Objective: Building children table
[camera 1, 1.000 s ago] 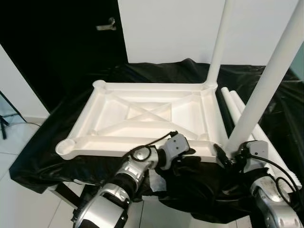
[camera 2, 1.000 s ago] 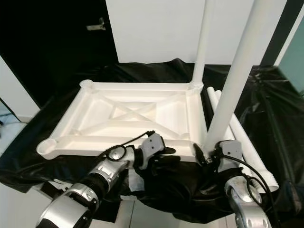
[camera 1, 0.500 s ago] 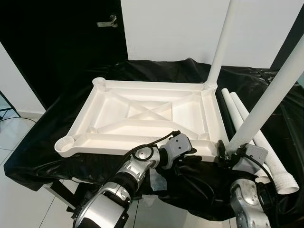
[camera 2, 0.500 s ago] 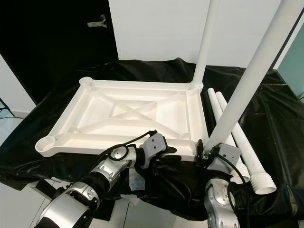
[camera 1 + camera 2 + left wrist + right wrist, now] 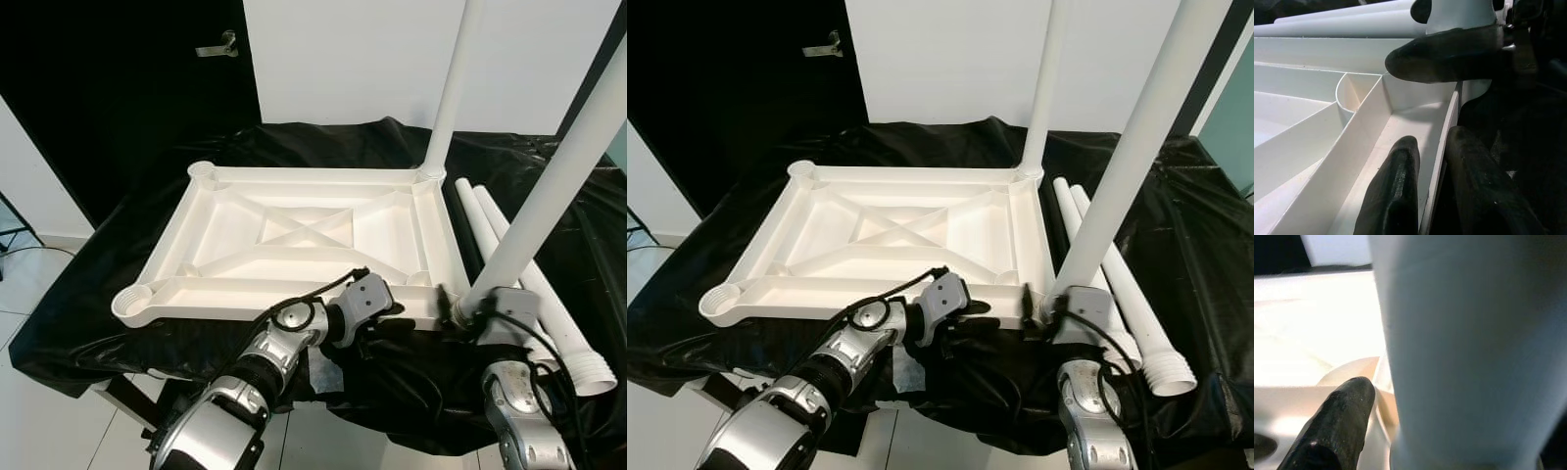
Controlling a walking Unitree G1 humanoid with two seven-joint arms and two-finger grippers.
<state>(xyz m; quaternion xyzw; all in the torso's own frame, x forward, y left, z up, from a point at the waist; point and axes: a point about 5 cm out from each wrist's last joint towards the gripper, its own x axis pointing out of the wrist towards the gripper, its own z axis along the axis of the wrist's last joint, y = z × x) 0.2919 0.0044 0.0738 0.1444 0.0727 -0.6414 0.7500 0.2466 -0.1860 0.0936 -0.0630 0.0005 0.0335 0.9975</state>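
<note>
Gripping the near rim of the upturned white tabletop (image 5: 304, 235) at 6 o'clock, the left hand (image 5: 384, 315) has one finger (image 5: 1393, 191) inside the frame and the other outside. At 4 o'clock the right hand (image 5: 458, 311) is open around the base of a white leg (image 5: 549, 186) standing tilted at the near right corner. Farther off, a second leg (image 5: 453, 83) stands upright in the far right corner, and two loose legs (image 5: 509, 259) lie beside the tabletop on the black-draped bench (image 5: 88, 294).

Head views are sharp and evenly lit, the dark doorway (image 5: 118, 108) losing all detail but its handle, while the right wrist view is blurred and overexposed.
</note>
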